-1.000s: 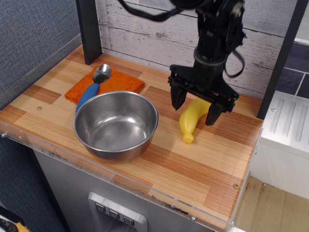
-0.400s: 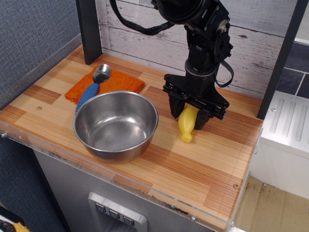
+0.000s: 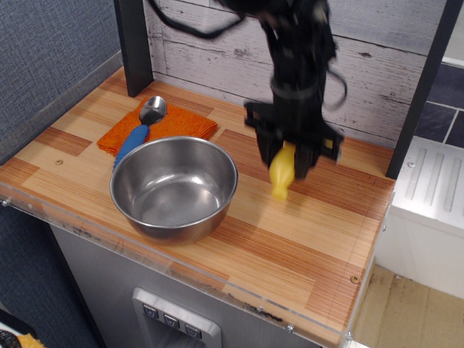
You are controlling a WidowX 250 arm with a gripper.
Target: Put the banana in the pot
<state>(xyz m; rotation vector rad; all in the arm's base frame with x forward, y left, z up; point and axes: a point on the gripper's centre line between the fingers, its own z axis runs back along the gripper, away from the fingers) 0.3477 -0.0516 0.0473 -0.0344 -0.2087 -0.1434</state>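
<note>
The yellow banana (image 3: pixel 281 174) hangs between the fingers of my black gripper (image 3: pixel 284 165), which is shut on its upper part. The banana's tip points down and sits just above the wooden counter, to the right of the pot. The pot (image 3: pixel 174 187), a shiny steel bowl, stands at the counter's front left and has nothing in it. My gripper is a short way right of the pot's rim and slightly higher than it. The arm is motion-blurred.
An orange cloth (image 3: pixel 163 125) lies behind the pot with a blue-handled metal spoon (image 3: pixel 140 127) on it. A dark post (image 3: pixel 134 43) stands at the back left. The wooden counter (image 3: pixel 304 239) ends at the right, beside a white appliance (image 3: pixel 428 196).
My gripper closed around the banana and lifted it off the counter. It has shifted slightly left, toward the pot. The pot, cloth and spoon have not moved.
</note>
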